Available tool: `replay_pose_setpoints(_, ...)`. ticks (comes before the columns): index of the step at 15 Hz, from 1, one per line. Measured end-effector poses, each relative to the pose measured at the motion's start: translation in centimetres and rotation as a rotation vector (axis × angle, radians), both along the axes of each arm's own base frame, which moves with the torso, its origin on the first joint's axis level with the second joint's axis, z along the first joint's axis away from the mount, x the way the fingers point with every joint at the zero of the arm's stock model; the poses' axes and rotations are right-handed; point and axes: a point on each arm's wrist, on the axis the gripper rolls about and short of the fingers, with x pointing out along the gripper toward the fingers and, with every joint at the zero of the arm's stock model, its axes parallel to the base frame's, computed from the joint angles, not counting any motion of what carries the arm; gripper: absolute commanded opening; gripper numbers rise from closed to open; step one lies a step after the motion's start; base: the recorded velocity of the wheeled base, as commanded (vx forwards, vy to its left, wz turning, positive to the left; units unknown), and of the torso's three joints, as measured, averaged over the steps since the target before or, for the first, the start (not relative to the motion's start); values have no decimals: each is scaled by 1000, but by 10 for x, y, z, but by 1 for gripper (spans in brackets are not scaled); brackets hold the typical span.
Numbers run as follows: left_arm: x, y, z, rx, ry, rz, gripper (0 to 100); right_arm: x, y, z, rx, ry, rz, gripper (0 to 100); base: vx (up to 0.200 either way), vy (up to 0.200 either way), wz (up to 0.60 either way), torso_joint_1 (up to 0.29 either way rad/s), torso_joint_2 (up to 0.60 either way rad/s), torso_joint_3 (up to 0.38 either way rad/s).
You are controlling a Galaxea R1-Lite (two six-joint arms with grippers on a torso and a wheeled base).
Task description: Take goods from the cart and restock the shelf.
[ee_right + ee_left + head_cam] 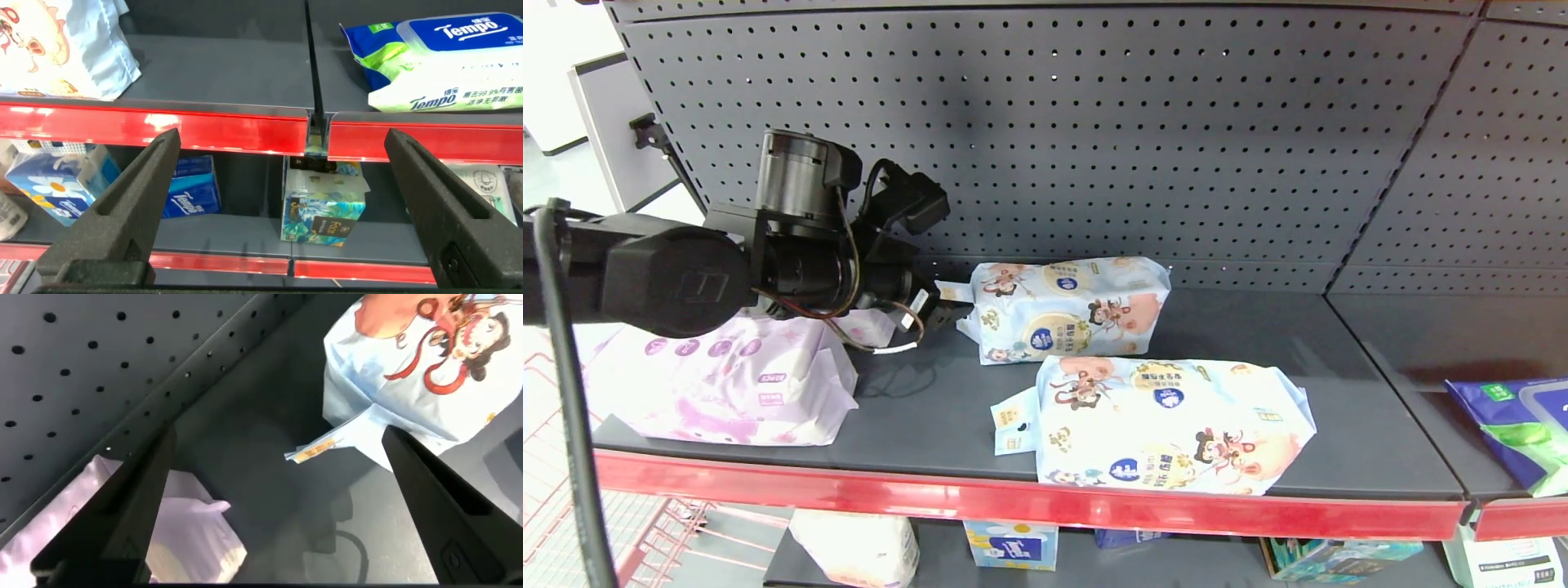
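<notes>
Left claw [943,315] hangs released and empty above the shelf [931,408]. The rear cartoon pack [1066,309] lies just beside it at 3 o'clock, its long axis from 9 to 3, end flap toward the claw; this arm is clearly the nearer one.

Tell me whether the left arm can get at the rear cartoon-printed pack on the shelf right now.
Probably yes. The left gripper hangs open just beside the crimped end of the rear pack, with only bare shelf between them and nothing in the way.
</notes>
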Motion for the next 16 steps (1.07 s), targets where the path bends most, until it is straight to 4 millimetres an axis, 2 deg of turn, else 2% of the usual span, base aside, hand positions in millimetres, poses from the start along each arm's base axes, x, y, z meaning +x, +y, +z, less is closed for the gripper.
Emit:
replay_pose_setpoints(10, 0, -22, 5, -12, -28, -57, 100, 0, 0, 0, 0, 1, 0, 100, 0, 0, 0, 0, 0, 0)
replay_pose_setpoints(16, 7, -28, 6, -15, -39, -63, 100, 0, 0, 0, 0, 1, 0, 100, 0, 0, 0, 0, 0, 0)
